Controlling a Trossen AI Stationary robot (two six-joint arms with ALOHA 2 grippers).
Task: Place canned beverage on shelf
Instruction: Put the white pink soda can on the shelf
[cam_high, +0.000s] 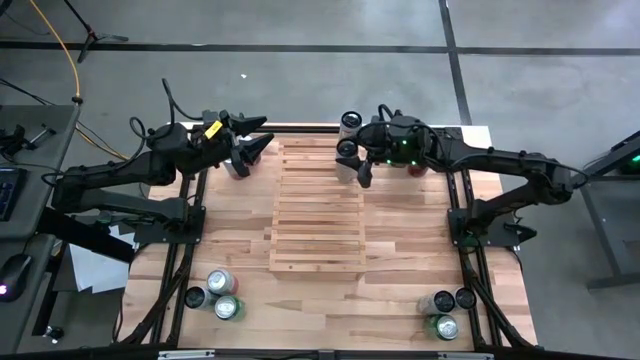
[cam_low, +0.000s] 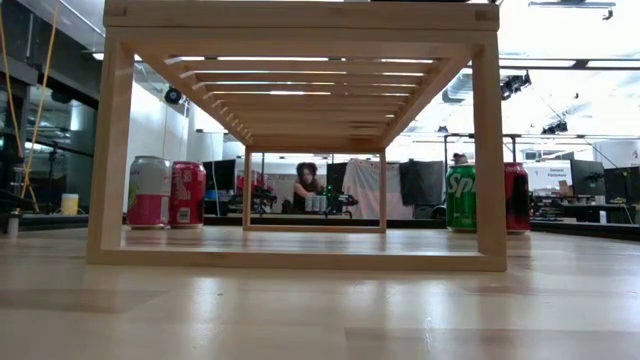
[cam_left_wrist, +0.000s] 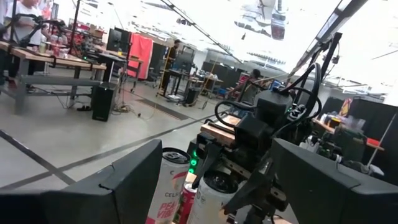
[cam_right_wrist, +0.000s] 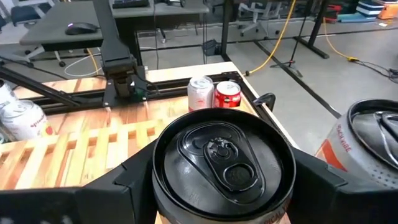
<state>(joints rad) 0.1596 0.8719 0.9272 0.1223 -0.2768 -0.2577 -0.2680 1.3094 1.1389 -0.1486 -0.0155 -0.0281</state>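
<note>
The shelf is a pale slatted rack standing on legs in the middle of the table. My right gripper is over its far right corner, shut on an upright canned beverage with a black lid. A white Celsius can stands close beside it toward the far edge, and its foot does not show. My left gripper hangs high over the table's far left, open and holding nothing. It faces the right arm. My right gripper pinches the can's side wall just under the rim, one finger on each side. The fingers come roughly level from the table's right. The can stands upright, lid up. The can itself hides its foot, so I cannot tell whether it rests on the shelf.
A pink-white can and a red one stand on the table at the far left. A green can and a red one stand at the far right. More cans sit at the near corners. Black frame rails flank the shelf.
</note>
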